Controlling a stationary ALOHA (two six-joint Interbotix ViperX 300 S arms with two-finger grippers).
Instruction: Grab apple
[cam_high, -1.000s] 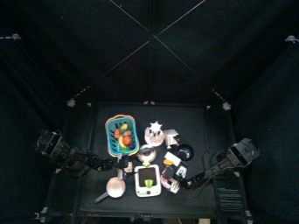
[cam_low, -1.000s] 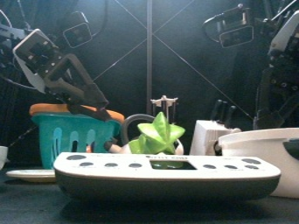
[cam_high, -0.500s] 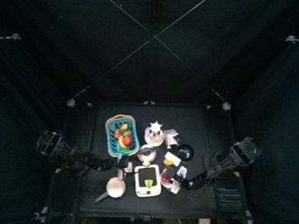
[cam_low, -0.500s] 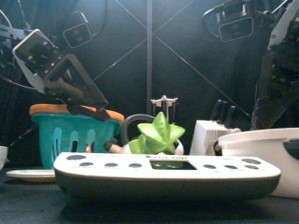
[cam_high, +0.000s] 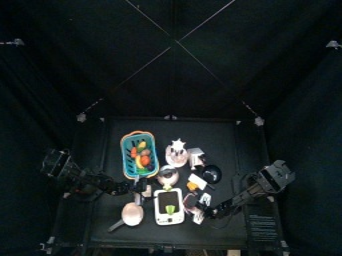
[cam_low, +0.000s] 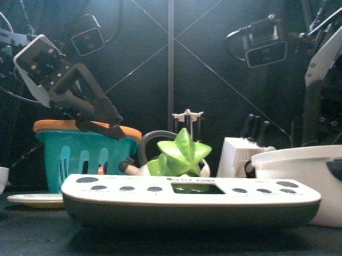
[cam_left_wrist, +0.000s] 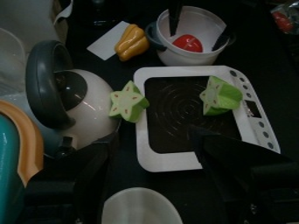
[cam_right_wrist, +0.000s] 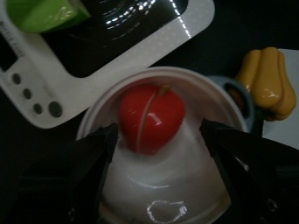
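The right tool (cam_right_wrist: 152, 162), spread wide and empty, hovers straddling the apple (cam_right_wrist: 149, 117), small, smooth, rigid, probably light and slippery; grip its widest sides.

overhead, table-level front, wrists share cooktop (cam_left_wrist: 198, 109)

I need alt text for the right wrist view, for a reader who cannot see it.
A red apple lies in a white bowl, between the open right gripper jaws. Beyond are a white toy cooktop bearing a green fruit piece and a yellow fruit piece.
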